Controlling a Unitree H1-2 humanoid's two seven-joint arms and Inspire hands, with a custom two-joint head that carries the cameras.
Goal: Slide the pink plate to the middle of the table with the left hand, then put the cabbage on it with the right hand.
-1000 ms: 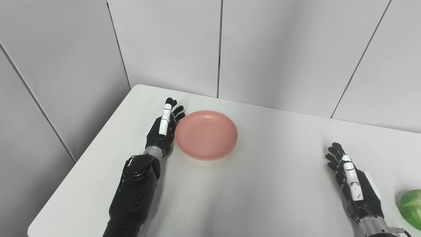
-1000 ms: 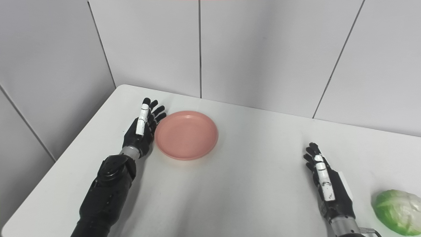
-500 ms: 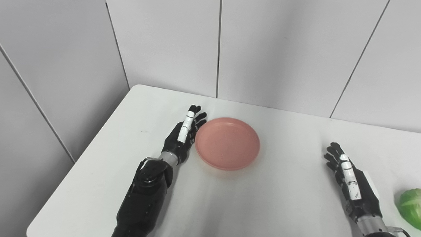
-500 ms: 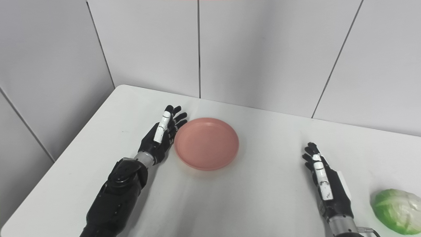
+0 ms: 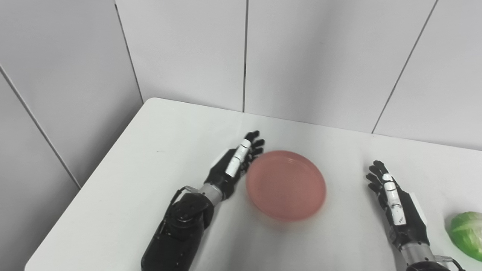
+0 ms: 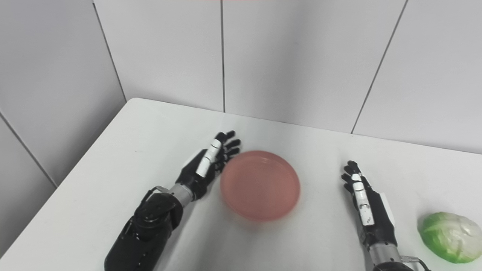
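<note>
Two hands show. The left hand, fingers spread and holding nothing, presses edge-on against the pink plate at frame centre (blurred). Push low and evenly. The right hand is spread and empty beside the cabbage, lower right.

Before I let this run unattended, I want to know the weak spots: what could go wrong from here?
The pink plate is blurred, apparently sliding; the open left hand only presses its left rim, so it could overshoot toward the right hand. The cabbage sits to the right of the right hand, partly cut off in the left eye view, and might roll when grasped.
</note>
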